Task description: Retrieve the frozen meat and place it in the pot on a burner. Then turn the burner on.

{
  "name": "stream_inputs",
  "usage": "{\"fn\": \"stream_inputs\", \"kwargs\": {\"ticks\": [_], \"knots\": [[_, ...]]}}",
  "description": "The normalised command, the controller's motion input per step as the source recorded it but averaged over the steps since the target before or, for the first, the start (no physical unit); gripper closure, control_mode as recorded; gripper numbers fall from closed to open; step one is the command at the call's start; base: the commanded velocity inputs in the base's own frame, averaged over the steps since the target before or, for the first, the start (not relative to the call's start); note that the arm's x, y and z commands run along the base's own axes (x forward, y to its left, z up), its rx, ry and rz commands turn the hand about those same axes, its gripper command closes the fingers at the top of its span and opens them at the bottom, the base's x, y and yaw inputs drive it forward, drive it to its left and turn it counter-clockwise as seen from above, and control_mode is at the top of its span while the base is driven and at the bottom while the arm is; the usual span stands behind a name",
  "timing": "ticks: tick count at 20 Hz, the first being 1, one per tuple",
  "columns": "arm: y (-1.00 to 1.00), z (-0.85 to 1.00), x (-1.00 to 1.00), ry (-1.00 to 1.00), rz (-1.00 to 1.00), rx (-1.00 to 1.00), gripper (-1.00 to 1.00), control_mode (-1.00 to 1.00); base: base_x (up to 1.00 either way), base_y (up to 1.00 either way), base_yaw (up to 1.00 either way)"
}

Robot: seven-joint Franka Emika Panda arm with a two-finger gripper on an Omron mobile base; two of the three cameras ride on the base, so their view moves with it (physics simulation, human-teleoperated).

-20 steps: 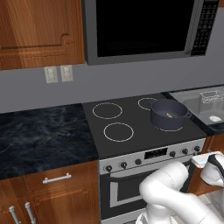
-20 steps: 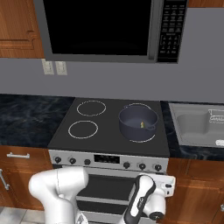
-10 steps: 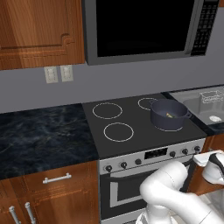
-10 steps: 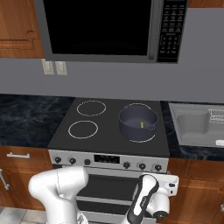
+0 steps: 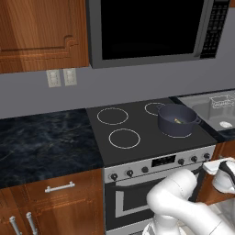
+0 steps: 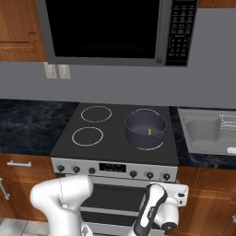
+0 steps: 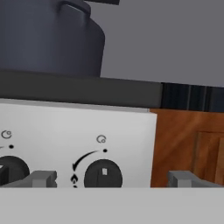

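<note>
dark blue-grey pot, greenish-yellow frozen meat, black cooktop, white-ringed burner

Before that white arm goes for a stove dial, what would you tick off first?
1. Small greenish-yellow scrap of meat inside the round dark blue-grey pot: ok.
2. Pot on a white-ringed burner of the black glass cooktop: ok.
3. Claw open: ok.
4. Black round dial between the finger tips: ok.
5. Dial belongs to the pot's burner: cannot tell.
</note>
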Motion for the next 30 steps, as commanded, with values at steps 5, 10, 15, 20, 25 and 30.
{"fn": "stream_inputs", "kwargs": {"ticks": [5, 10, 15, 20, 25, 30], "knots": [[0.0, -0.12, 0.0, 0.0, 0.0, 0.0, -1.0, -1.0, 0.0, 0.0, 0.0], [0.0, -0.21, 0.04, 0.0, 0.0, 0.0, -1.0, -1.0, 0.0, 0.0, 0.0], [0.0, -0.07, 0.13, 0.0, 0.0, 0.0, -1.0, -1.0, 0.0, 0.0, 0.0], [0.0, 0.0, 0.17, 0.0, 0.0, 0.0, -1.0, -1.0, 0.0, 0.0, 0.0], [0.0, 0.0, 0.07, 0.0, 0.0, 0.0, -1.0, -1.0, 0.0, 0.0, 0.0], [0.0, 0.0, 0.0, -0.04, 0.0, 0.0, -1.0, -1.0, 0.0, 0.0, 0.0]]}}
